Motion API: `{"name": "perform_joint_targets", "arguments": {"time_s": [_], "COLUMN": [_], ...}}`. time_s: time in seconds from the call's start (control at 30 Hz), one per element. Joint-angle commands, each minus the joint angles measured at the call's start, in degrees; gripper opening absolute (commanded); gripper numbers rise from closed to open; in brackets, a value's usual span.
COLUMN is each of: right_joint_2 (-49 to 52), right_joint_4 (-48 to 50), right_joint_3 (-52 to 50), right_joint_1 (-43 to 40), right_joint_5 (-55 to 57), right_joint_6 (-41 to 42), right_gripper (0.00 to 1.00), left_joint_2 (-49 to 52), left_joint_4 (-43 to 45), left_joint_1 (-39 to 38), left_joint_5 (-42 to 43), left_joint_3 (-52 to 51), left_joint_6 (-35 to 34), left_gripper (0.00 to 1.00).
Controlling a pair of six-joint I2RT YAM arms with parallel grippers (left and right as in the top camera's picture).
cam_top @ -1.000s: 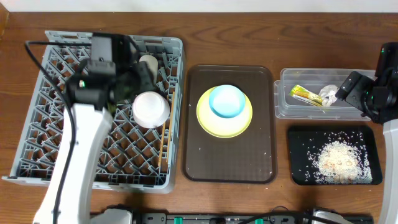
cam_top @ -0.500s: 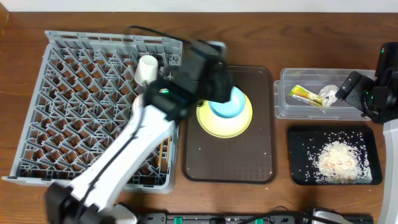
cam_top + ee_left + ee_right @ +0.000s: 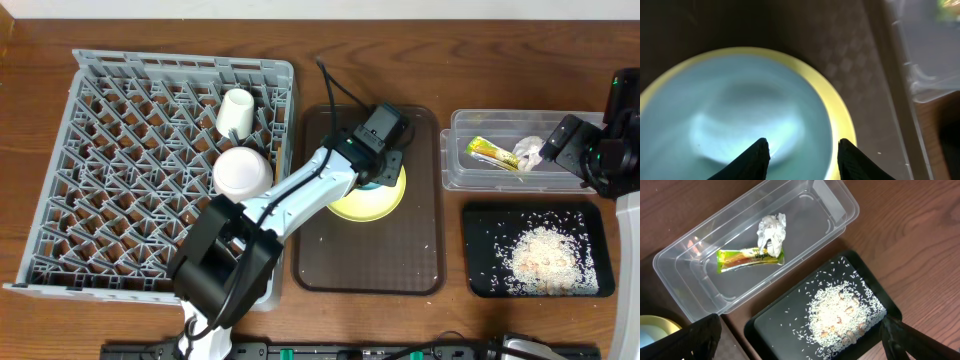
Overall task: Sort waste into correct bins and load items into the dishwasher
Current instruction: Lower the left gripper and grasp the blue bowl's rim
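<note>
Overhead, the left arm (image 3: 300, 195) leans slanting over the brown tray (image 3: 370, 260). Its jaws are open, just above the light blue bowl (image 3: 740, 110) sitting on the yellow plate (image 3: 385, 203). Right jaws gape wide, empty.

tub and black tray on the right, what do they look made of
The tub looks like clear glossy plastic: the wooden table shows through its walls. The black tray seems matte plastic or coated metal; the look leaves it open.
</note>
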Motion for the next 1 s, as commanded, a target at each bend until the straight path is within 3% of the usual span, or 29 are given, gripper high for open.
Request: {"name": "perform_joint_targets", "arguments": {"time_s": [0.0,0.33,0.5,0.77,0.97], "right_joint_2": [-0.1,-0.1,-0.1,-0.1,-0.1], "right_joint_4": [-0.1,-0.1,-0.1,-0.1,-0.1], "right_joint_3": [0.3,0.3,0.3,0.3,0.3], "right_joint_1": [-0.3,-0.3,-0.3,-0.3,-0.3], "right_joint_5": [0.4,0.4,0.4,0.4,0.4], "right_joint_6": [-0.4,-0.4,-0.4,-0.4,-0.4], "right_gripper": [0.99,0.99,0.99,0.99,0.99], "left_joint_2": [1.5,1.8,0.5,-9.0,-11.7], "left_joint_4": [-0.8,-5.1,-6.3,-6.5,-6.5], "left_joint_1": [-0.3,-0.5,-0.2,-0.2,-0.7], "left_joint_5": [-1.1,-1.3,-5.3,-10.4,-7.0], "left_joint_3": [0.2,-0.1,-0.1,-0.1,-0.2], "left_joint_6": [-0.2,-0.1,-0.1,-0.2,-2.1], "left_gripper": [0.46,0.46,0.45,0.40,0.32]}}
